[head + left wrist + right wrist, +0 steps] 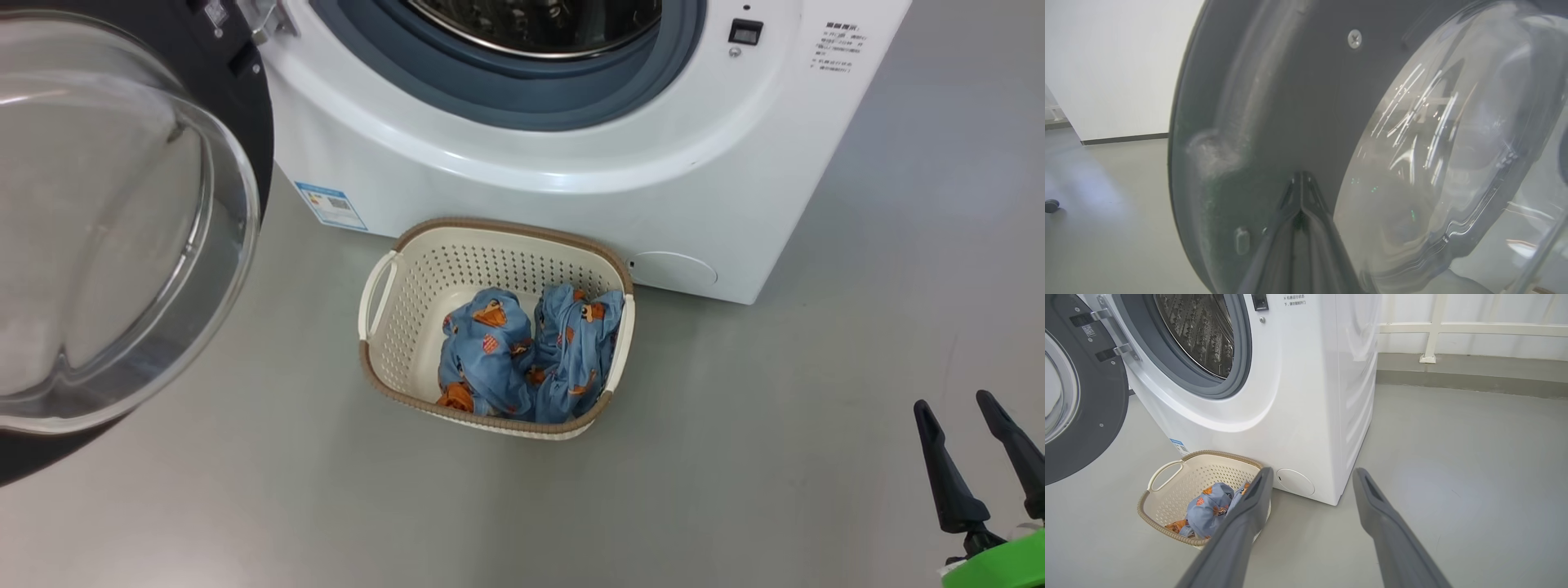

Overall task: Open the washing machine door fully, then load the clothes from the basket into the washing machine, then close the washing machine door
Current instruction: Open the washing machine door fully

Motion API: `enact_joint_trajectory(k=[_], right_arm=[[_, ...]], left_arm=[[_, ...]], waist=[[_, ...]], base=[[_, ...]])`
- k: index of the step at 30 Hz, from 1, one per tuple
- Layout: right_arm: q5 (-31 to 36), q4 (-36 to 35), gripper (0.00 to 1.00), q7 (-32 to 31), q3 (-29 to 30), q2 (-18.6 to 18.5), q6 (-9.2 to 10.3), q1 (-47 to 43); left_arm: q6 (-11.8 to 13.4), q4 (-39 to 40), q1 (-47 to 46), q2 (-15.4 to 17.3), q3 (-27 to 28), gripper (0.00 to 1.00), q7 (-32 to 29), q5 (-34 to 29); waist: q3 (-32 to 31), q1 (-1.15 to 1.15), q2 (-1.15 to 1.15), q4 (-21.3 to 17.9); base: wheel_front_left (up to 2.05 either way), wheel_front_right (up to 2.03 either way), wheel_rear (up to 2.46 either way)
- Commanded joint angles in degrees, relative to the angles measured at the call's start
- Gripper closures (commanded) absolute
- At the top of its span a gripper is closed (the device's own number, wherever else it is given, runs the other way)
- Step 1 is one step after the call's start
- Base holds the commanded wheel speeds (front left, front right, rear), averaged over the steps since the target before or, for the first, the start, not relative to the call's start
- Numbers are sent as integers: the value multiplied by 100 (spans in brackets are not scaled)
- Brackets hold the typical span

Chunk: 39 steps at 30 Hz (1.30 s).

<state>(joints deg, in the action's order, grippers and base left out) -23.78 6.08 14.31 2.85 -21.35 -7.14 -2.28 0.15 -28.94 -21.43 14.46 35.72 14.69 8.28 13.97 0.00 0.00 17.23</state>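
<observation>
Looking down from the head view, the washing machine door [249, 122] stands swung open at the left, with its clear porthole [106, 237] bulging toward the camera. The washing machine [571, 212] sits along the top with its grey gasket [522, 98] exposed. The basket [424, 302] sits on the grey floor [735, 457] just beside the machine's base, right of a blue label sticker [331, 204]. The clothes [506, 359] lie bunched towards its right end, leaving only the left end bare. At the lower right the right gripper [953, 400] hangs over bare floor with its fingers spread, well apart from the basket. The left wrist view shows the left gripper [1301, 177] with its two fingers pressed together at the tips and nothing seen between them. They are close against the dark inner face of the washing machine door [1290, 102], just beside the porthole [1433, 143], though I cannot tell whether they touch it. A white wall [1118, 61] stands behind. The right wrist view adds the perforated steel drum [1200, 330], the machine's white side and a pale railing [1474, 328] beyond. The right gripper [1312, 473] has its fingers wide apart, gripping nothing. The basket [1167, 498] lies beside its left finger, with the clothes [1208, 512] heaped inside.
</observation>
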Motion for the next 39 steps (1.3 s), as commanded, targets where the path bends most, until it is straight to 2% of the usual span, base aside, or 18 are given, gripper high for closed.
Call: enact_joint_trajectory(k=[1, 7, 11, 13, 15, 17, 22, 23, 24, 25, 26, 32, 39], right_arm=[[38, -106, 0, 69, -110, -83, -35, 35], [50, -54, 0, 69, -174, 56, -35, -19], [60, -24, 0, 69, -223, 120, -35, -43], [70, -17, 0, 69, -250, 145, -35, -56], [69, -15, 0, 69, -255, 154, -35, -64], [60, -15, 0, 69, -259, 152, -35, -76], [45, -5, 0, 69, -242, 133, -35, -95], [45, -5, 0, 69, -232, 135, -35, -94], [45, -7, 0, 69, -227, 138, -35, -100], [46, -8, 0, 69, -221, 141, -35, -108], [60, -15, 0, 69, -204, 162, -35, -127], [59, 1, 0, 69, -192, 199, -35, -130], [50, 23, 0, 69, -199, 228, -35, -127]], left_arm=[[-15, 253, 7, 247, 152, 100, 31, -39], [-180, 867, 499, -266, 101, 100, 31, -37], [-313, 1160, 805, -551, 48, 95, 31, -44], [-421, 1311, 931, -682, 25, 86, 31, 14], [-467, 1371, 1009, -721, 4, 84, 31, 15], [-541, 1505, 1134, -822, -38, 78, 31, 52], [-730, 1909, 1427, -988, -523, 48, 31, 214], [-743, 1982, 1475, -1004, -628, 26, 31, 263], [-751, 2042, 1534, -1012, -751, 14, 31, 281], [-756, 2097, 1590, -1015, -875, 4, 31, 292], [-760, 2197, 1687, -996, -1122, 0, 31, 402], [-762, 2284, 1884, -788, -1691, 0, 31, 721], [-763, 2181, 1954, -694, -2272, 0, 31, 1027]], waist=[[-90, 0, 0, -10], [-351, 0, 0, -27], [-501, 0, 0, -38], [-585, 0, 0, -56], [-623, 0, 0, -69], [-668, 0, 0, -92], [-739, 0, 0, -185], [-752, 0, 0, -213], [-763, 0, 0, -242], [-772, 0, 0, -269], [-791, 0, 0, -332], [-840, 0, 0, -572], [-868, 0, 0, -898]], base=[[0, 0, 0], [0, 0, 0], [0, 0, 0], [0, 0, 0], [0, 0, 0], [0, 0, 0], [0, 0, 0], [0, 0, 0], [0, 0, 0], [0, 0, 0], [0, 0, 0], [0, 0, 0], [0, 0, 0]])
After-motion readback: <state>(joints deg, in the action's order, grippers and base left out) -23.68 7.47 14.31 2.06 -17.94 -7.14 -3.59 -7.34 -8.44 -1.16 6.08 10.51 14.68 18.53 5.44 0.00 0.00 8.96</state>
